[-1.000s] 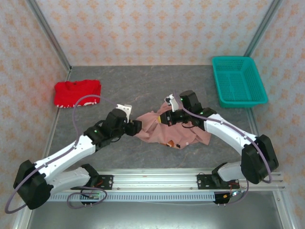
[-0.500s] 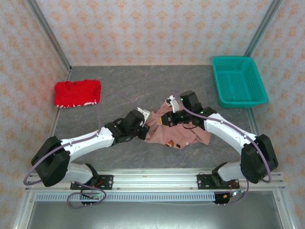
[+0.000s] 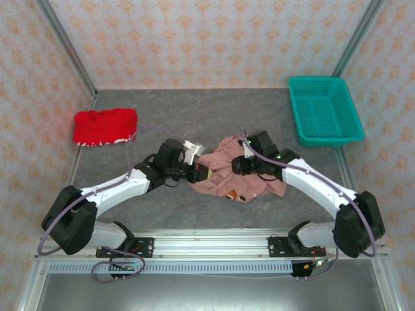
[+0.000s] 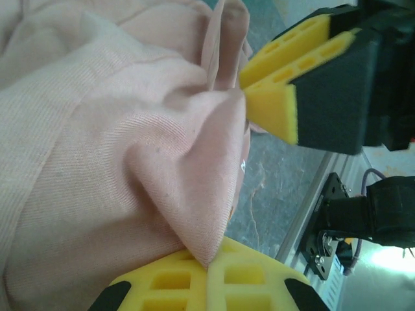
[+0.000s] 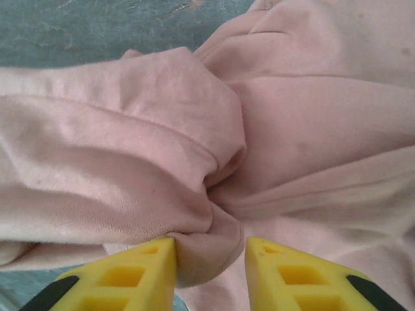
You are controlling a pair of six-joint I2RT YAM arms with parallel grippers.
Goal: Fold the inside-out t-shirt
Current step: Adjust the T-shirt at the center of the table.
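The inside-out t-shirt [image 3: 235, 186] lies crumpled in a salmon-pink heap mid-table. My left gripper [image 3: 202, 173] is at the heap's left edge, shut on a pinched fold of the shirt. In the left wrist view the cloth [image 4: 97, 129] runs to a point between the closed yellow pads of the left gripper [image 4: 209, 269]. The right gripper [image 4: 245, 87] faces it from the upper right. My right gripper [image 3: 237, 166] is over the heap's middle and is open. In the right wrist view a loose fold of the shirt [image 5: 292, 110] bulges between the spread fingers of the right gripper [image 5: 211, 249].
A bright red garment [image 3: 105, 126] lies at the far left of the grey table [image 3: 194, 116]. A teal basket [image 3: 324, 110] stands at the back right. Metal frame posts line the sides, and a rail [image 3: 207, 243] runs along the near edge.
The left arm swung right to the shirt and its gripper shut on a fold. The right gripper, shut on the cloth before, has opened. The shirt's far side has bunched up.
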